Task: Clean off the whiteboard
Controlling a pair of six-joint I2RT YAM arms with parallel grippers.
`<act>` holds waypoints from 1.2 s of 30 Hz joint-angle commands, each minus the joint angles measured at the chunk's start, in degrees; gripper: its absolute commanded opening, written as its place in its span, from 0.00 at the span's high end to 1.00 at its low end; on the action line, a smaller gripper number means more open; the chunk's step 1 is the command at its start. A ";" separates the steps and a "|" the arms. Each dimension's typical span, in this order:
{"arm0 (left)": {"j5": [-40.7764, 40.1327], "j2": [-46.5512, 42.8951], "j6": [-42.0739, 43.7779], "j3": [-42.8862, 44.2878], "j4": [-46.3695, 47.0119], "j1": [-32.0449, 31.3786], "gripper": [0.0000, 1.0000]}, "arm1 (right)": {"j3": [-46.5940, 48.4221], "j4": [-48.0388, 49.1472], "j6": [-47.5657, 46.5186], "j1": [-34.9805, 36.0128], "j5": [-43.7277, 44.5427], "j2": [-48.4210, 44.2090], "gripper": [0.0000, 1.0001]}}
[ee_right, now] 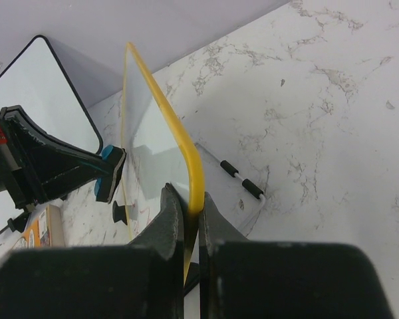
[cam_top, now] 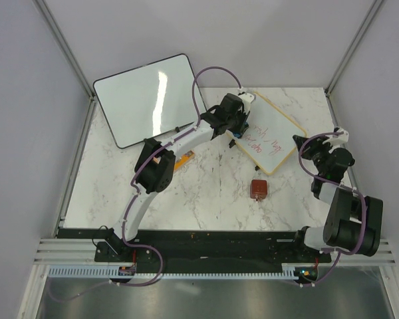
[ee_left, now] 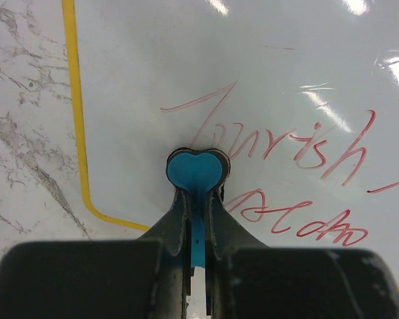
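plainly, the whiteboard [cam_top: 276, 133] stands tilted up at the far right of the marble surface [cam_top: 206, 199]. the right gripper [ee_right: 189, 199] hides its lower edge, fingers pinched tight on the yellow frame. the left gripper [ee_left: 198, 197] has its fingers clamped on a blue eraser [ee_left: 196, 171] pressed against the board's red writing [ee_left: 306, 153], which is loose but partly readable. a small red-brown object [cam_top: 258, 189] nearby is too small to identify.

We see a whiteboard [cam_top: 206, 203] between the two arms. A brown block [cam_top: 258, 189] sits near the front edge of the whiteboard [cam_top: 274, 139]. The left arm [cam_top: 186, 138] stretches across the middle, with the left claw [ee_left: 198, 196] pinching a blue eraser [ee_left: 196, 171] at the whiteboard's face. The right claw [ee_right: 191, 207] clamps its rim. A big black-framed board [cam_top: 146, 100] crowds the back-left corner.
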 commanded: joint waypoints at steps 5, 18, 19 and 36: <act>1.82 -2.06 -0.23 -0.83 1.74 -0.23 0.98 | 3.62 -5.83 -19.78 -1.53 9.94 0.16 0.99; 3.14 -1.44 -0.93 -1.62 1.92 -0.23 0.98 | 2.74 6.30 -13.71 -1.09 1.77 5.97 1.00; 3.23 -1.44 -0.93 -1.62 1.83 -0.23 0.98 | 2.57 5.96 -13.80 -1.09 1.68 5.88 1.00; 3.93 -2.85 -1.28 -3.81 2.62 -0.32 0.98 | -4.02 1.20 -16.26 -0.65 13.36 -0.10 1.00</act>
